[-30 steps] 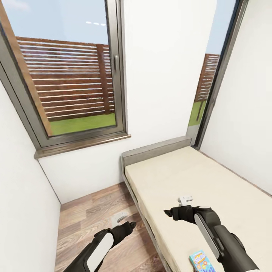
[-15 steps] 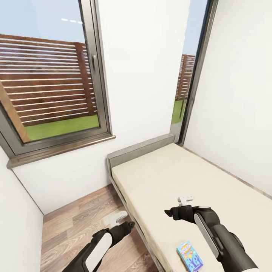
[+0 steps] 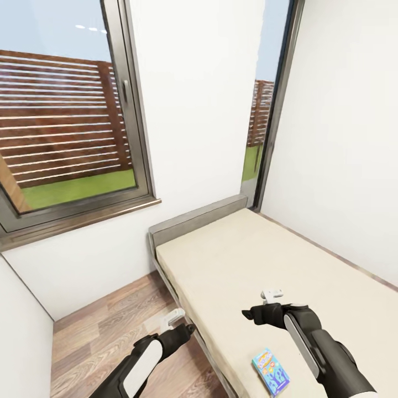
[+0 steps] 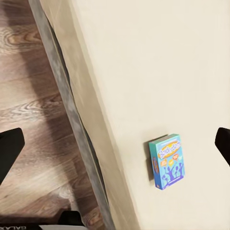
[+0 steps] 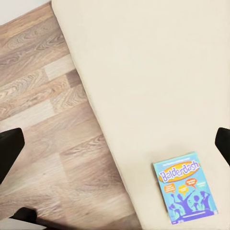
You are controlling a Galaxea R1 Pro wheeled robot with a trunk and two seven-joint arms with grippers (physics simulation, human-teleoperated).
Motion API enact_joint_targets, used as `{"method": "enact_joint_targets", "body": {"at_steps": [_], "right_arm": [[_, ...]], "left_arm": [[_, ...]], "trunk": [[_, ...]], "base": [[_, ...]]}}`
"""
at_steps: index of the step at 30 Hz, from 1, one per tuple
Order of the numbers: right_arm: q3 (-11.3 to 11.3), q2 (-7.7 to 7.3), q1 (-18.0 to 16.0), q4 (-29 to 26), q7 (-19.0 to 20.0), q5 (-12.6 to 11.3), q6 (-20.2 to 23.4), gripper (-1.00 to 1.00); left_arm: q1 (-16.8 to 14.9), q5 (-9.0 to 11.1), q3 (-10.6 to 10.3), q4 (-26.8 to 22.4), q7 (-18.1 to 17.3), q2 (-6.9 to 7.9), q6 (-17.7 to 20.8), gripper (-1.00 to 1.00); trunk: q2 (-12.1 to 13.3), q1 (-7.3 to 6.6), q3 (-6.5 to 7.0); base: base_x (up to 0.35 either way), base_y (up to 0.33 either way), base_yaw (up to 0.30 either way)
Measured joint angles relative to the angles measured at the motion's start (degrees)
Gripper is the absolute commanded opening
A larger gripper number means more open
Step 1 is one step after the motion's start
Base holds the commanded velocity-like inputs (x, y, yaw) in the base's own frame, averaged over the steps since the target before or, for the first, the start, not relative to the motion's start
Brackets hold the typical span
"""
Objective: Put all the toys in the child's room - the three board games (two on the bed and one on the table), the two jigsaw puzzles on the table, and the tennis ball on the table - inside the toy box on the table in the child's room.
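Toward the lower right of the head view, the blue board game is lying flat on the beige bed, near its floor-side edge. It is judged light, stiff and smooth-faced, best pinched across its thin edges. The right gripper is hovering empty, fingers spread, up-frame of the box and apart from it.

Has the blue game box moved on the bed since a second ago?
No. The box keeps its place near the bed edge; the whole view shifted, so the camera moved.
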Motion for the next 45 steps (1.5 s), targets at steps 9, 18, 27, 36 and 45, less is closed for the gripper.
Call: {"method": "enact_joint_targets", "body": {"at_steps": [9, 18, 27, 36, 45], "right_arm": [[0.0, -0.39, -0.7, 1.8, 0.3, -0.2, 0.3, 1.0], [0.0, -0.52, -3.7, 2.9, 0.2, -0.2, 8.1, 1.0], [-0.5, -0.46, -16.0, 22.4, 0.5, -0.6, 11.6, 1.0], [-2.7, -0.73, -29.0, 44.9, 0.7, -2.3, 4.8, 1.0], [-3.1, -0.77, -32.3, 51.0, 0.6, -3.1, 0.9, 1.0]], "left_arm": [[0.2, 1.5, 1.2, -0.3, -0.2, 0.99, 2.7, 1.0], [-0.3, 4.8, 6.0, 0.0, 1.3, 4.86, 12.7, 1.0], [-0.4, 6.5, 11.1, -0.1, 1.9, 6.55, 15.2, 1.0], [-0.3, 7.6, 16.1, -0.5, 2.2, 6.89, 16.7, 1.0], [-0.2, 7.7, 17.3, -0.6, 2.0, 6.98, 17.3, 1.0]], "trunk": [[0.0, 0.0, 0.0], [0.0, 0.0, 0.0], [0.0, 0.0, 0.0], [-1.2, 0.66, -0.53], [-4.8, 2.64, -2.16]], "base": [[0.0, 0.0, -0.016], [0.0, 0.0, -0.004], [0.0, 0.0, -0.001], [0.0, 0.0, -0.047], [0.0, 0.0, -0.189]]}}
